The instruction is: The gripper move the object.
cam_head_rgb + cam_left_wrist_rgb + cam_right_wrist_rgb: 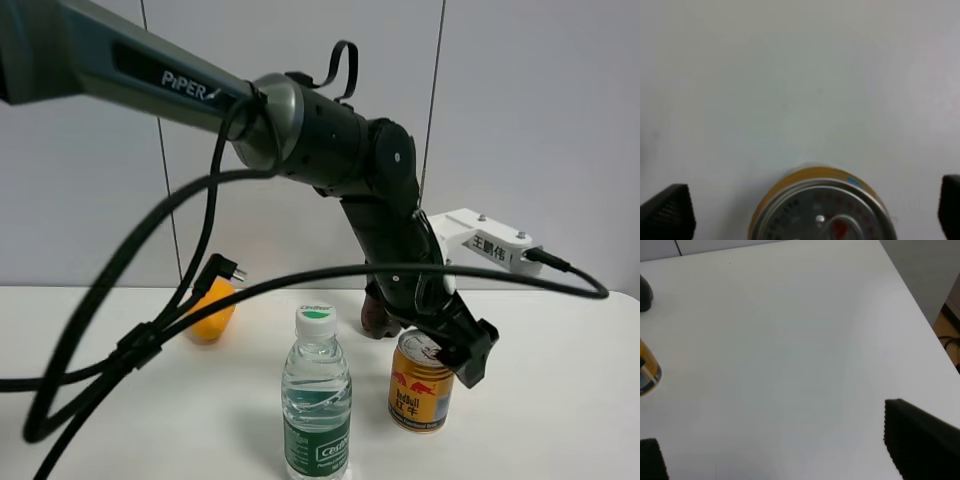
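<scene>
Ref pt: water bottle [317,400], upright, front-centre on white table [560,420].

Behind & to L of bottle: orange-yellow fruit [212,312], well apart from it.

Near bottle on its R, not touching: can [420,392], gold-yellow. Stands upright, long axis vertical, silver top up, red bull logo facing the high cam.

L gripper [809,212] sits directly over can, R of bottle, pointing down. Its wrist view looks straight onto the can top. Fingers [667,214] stand wide, one each side of the top, clear gap both sides. Released, nothing gripped.

R gripper [770,430]: can't make it out in high view. Its wrist view shows it over bare table w/ can just at the frame edge. Jaws spread wide, holding nothing.
</scene>
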You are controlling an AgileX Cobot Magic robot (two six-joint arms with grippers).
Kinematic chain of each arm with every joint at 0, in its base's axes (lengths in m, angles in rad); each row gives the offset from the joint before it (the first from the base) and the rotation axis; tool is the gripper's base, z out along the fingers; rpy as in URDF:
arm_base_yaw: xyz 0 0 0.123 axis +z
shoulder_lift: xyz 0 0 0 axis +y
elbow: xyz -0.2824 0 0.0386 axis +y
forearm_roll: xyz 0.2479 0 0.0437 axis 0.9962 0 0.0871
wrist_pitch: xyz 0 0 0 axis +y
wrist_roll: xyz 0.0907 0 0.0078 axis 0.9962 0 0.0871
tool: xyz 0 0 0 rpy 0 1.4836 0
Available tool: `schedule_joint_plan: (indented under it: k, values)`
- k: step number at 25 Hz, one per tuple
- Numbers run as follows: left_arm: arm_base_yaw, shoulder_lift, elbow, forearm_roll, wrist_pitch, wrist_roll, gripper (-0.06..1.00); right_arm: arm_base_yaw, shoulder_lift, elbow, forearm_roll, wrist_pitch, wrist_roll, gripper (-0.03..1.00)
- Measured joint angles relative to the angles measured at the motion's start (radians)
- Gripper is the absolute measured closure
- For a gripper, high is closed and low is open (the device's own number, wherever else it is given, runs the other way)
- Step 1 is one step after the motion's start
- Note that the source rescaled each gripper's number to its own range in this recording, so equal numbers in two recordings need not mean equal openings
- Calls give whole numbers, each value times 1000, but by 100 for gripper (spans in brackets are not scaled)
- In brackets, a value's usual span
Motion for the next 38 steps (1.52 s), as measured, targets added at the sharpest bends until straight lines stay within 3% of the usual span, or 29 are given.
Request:
schedule_joint_plan:
  k: [10,17,33,38]
  values:
    - [16,-178,-1,-2,99,-33,-5,0,0,0,0,0,0,-3]
    - [100,-247,-1,-3,161,-78,-5,0,0,0,0,0,0,-3]
    - [529,-362,2,17,284,-103,-5,0,0,0,0,0,0,-3]
    - [640,-438,76,49,299,-103,-6,0,0,0,0,0,0,-3]
